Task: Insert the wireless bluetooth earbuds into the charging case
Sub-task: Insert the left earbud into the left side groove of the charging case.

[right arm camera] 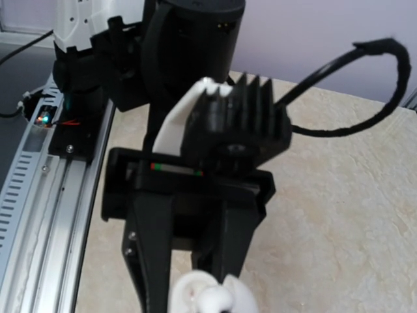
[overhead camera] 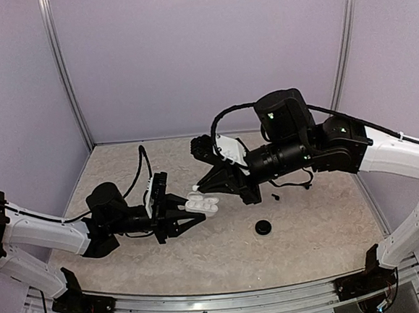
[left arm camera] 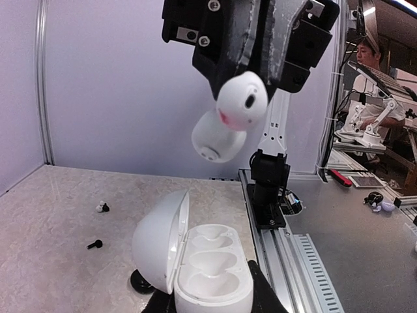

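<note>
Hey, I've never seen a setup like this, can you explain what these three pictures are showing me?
Two robot arms sit at a table's near edge. One picture looks down from above; the other two come from cameras on each wrist. The left gripper is shut on a white charging case, lid open, sockets empty. The right gripper is shut on one white earbud, hanging just above the case. On the table lie a black round disc and some tiny dark bits.
</note>
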You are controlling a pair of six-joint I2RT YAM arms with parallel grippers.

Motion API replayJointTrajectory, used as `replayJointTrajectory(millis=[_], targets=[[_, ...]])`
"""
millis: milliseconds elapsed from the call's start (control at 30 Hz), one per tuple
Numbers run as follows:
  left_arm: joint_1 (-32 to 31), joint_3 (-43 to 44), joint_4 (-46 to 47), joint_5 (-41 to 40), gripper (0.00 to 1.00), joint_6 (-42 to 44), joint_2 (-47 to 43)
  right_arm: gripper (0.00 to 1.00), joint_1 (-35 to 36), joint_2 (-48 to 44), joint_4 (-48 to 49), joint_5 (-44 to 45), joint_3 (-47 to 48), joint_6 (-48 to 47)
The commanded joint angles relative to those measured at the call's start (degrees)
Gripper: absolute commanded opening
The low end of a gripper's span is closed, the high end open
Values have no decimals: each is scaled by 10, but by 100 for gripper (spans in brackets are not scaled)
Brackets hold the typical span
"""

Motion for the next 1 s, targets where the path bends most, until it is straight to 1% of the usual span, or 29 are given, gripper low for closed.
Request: replayJointTrajectory(millis=[0, 667, 967], targets=[[-5, 17, 0, -3, 1, 16, 0, 0, 14, 18, -23, 23, 27, -4], [-8, 18, -12, -14, 1, 32, -8, 0, 22, 70, -64, 63, 45, -6], [-11, 15, -18, -17, 1, 41, -12, 0, 22, 81, -83, 56, 52, -10]])
